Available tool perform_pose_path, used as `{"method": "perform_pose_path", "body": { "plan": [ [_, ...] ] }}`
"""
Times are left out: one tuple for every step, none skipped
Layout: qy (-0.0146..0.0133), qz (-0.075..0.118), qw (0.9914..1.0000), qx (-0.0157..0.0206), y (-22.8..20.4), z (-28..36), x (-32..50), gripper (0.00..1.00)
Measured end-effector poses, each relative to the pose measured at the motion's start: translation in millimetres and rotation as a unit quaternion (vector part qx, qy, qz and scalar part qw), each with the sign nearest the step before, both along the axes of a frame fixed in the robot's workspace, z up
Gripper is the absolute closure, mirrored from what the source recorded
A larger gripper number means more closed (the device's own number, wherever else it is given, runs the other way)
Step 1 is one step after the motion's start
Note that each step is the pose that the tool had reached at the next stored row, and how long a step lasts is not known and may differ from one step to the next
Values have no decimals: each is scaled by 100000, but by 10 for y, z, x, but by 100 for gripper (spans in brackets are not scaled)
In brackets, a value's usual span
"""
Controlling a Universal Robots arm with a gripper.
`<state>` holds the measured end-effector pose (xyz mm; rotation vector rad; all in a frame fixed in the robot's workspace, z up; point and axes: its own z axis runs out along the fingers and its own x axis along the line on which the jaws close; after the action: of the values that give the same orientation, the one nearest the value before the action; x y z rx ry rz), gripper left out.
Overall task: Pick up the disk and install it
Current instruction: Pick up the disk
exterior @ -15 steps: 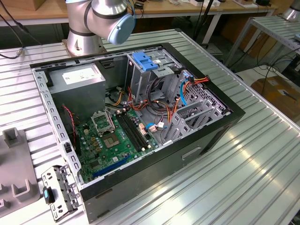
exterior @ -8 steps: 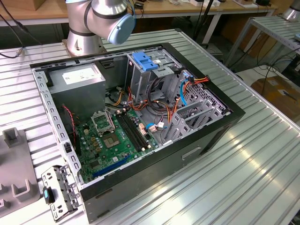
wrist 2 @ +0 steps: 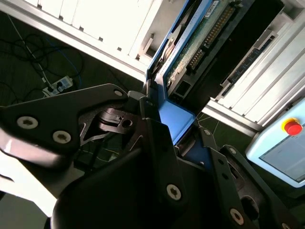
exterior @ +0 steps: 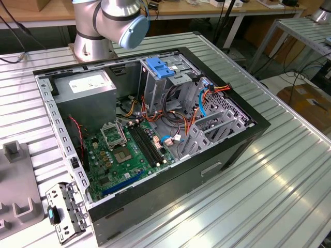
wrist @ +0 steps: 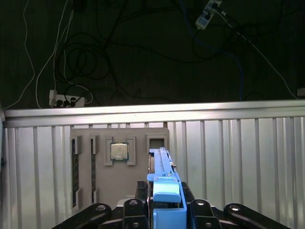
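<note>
In both wrist views my gripper (wrist: 165, 206) (wrist 2: 167, 125) is shut on the disk (wrist: 163, 174). In the first wrist view the disk is edge-on, its blue plastic rail between the black fingers (wrist: 136, 206). In the second wrist view the disk (wrist 2: 209, 26) shows its green circuit-board underside and a blue rail, and it is lifted off the ribbed metal table (wrist 2: 105, 19). In the exterior view the arm's base (exterior: 101, 28) stands at the far end of the table, behind the open computer case (exterior: 243, 137).
Inside the case are a tall metal cage with a blue top (exterior: 160, 70), a grey power-supply box (exterior: 88, 87), a green motherboard (exterior: 126, 155) and loose cables. A grey parts fixture (wrist: 119, 164) holding a processor chip (wrist: 119, 151) lies on the table below me. A red stop button (wrist 2: 291, 127) is nearby.
</note>
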<state>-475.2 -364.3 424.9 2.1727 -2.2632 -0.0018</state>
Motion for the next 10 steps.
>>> {"method": "perform_pose_path", "body": {
  "plan": [
    [1,1,100000,-1,0,4,0,63],
    [2,1,100000,-3,0,8,0,63],
    [-1,-1,100000,0,0,11,0,63],
    [0,-2,100000,0,0,14,0,63],
    [6,0,100000,-11,0,20,0,63],
    [4,5,100000,-15,0,24,0,63],
    [3,2,100000,-22,0,28,0,63],
    [5,2,100000,-32,0,32,0,63],
    [5,3,100000,-40,0,37,0,63],
    [4,1,100000,-49,0,44,0,63]
  ]
}}
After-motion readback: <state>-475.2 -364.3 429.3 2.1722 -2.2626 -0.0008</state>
